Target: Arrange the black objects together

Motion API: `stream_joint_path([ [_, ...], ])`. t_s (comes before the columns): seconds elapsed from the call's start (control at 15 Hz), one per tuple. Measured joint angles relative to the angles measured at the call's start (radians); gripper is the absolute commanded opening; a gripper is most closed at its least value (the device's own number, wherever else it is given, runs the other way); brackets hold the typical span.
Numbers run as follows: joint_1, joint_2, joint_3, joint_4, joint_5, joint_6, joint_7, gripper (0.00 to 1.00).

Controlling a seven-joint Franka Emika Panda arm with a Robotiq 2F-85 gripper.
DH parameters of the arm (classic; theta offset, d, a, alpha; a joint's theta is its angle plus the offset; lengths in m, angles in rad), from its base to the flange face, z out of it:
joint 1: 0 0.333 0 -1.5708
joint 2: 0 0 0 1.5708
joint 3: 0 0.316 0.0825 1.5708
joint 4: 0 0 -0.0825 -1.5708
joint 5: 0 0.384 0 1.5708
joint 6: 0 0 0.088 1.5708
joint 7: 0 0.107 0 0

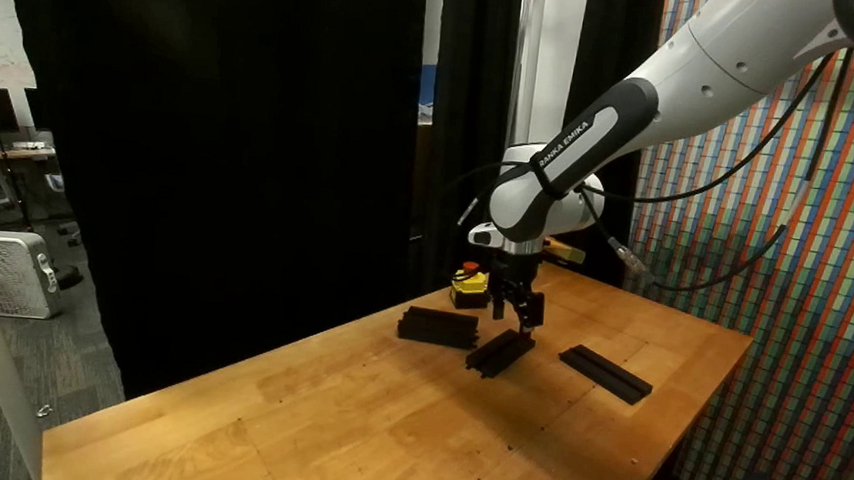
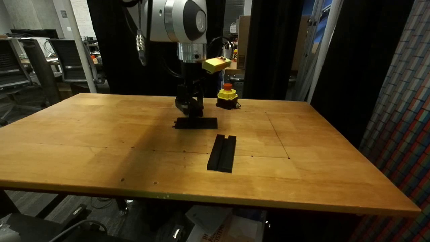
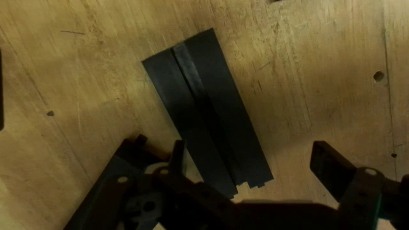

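Observation:
Several flat matte-black bars lie on the wooden table. In an exterior view the middle grooved bar [image 1: 500, 353] lies between a black stack or pair of bars [image 1: 438, 327] and a separate grooved bar [image 1: 605, 373]. My gripper [image 1: 513, 321] points down over the far end of the middle bar. The wrist view shows that bar [image 3: 195, 95] running up between the fingers from its notched end; my gripper [image 3: 250, 155] is open and holds nothing. Another black object [image 3: 127, 159] sits by the finger at lower left, partly hidden. The fingertips stand a short way above the table.
A yellow box with a red button [image 2: 227, 95] and black base stands behind the bars, close to the arm. The wooden table [image 2: 319, 174] has its edge along the front. Black curtains [image 1: 250, 139] hang behind it. A dark sliver [image 3: 1, 92] shows at the wrist view's left border.

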Motion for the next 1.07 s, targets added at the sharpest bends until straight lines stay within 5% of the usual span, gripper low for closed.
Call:
stream_joint_path([
  [1.07, -0.039, 0.150, -0.007, 0.066, 0.000, 0.115, -0.149, 1.00],
])
